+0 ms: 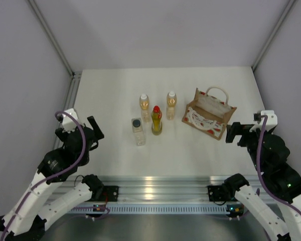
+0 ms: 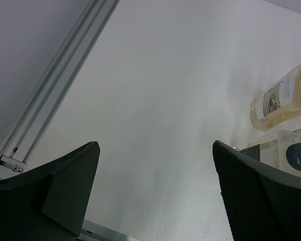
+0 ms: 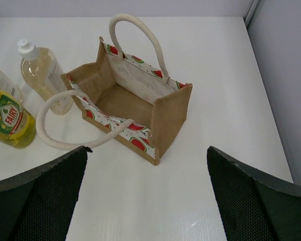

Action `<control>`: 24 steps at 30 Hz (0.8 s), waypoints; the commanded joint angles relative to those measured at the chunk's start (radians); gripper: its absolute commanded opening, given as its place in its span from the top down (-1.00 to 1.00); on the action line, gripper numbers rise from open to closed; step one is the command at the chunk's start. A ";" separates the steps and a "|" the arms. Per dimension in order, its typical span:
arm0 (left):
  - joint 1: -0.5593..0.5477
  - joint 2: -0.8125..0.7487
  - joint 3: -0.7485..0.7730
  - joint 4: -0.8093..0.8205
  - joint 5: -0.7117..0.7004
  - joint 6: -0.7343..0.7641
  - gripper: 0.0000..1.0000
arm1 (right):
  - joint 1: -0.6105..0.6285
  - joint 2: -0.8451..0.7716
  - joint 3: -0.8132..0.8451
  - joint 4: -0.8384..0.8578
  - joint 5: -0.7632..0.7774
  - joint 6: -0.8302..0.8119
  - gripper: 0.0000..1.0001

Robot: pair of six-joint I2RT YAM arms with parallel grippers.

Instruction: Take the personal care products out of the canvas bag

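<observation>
Bottles, top view: two amber white-capped bottles (image 1: 144,108), yellow-amber red-capped bottle (image 1: 156,120) and clear squarish dark-capped bottle (image 1: 137,131) stood clustered mid white table (image 1: 105,90), left of tan canvas bag with rope handles (image 1: 210,114). Left wrist: left gripper (image 2: 155,150) gaped wide, empty. Right wrist: right gripper (image 3: 146,150) spread wide, empty; bag looked empty inside. Bottles probably light, rigid, slick; best gripped mid-body. Bag soft.

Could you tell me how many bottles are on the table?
4, left of the empty tan canvas bag: two amber white-capped bottles rearmost, a yellow red-capped bottle between, a clear square dark-capped bottle nearest.
</observation>
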 commanded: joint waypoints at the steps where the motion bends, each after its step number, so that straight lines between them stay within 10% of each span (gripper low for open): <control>1: 0.021 -0.044 -0.006 0.003 -0.032 -0.024 -0.97 | 0.037 0.008 0.007 -0.006 0.036 -0.024 -0.99; 12: 0.083 -0.083 -0.028 0.078 0.095 0.085 -0.97 | 0.050 0.015 0.005 -0.006 0.065 -0.015 -0.99; 24: 0.084 -0.202 -0.207 0.345 0.566 0.395 -0.97 | 0.051 -0.002 0.005 -0.008 0.067 -0.015 -0.99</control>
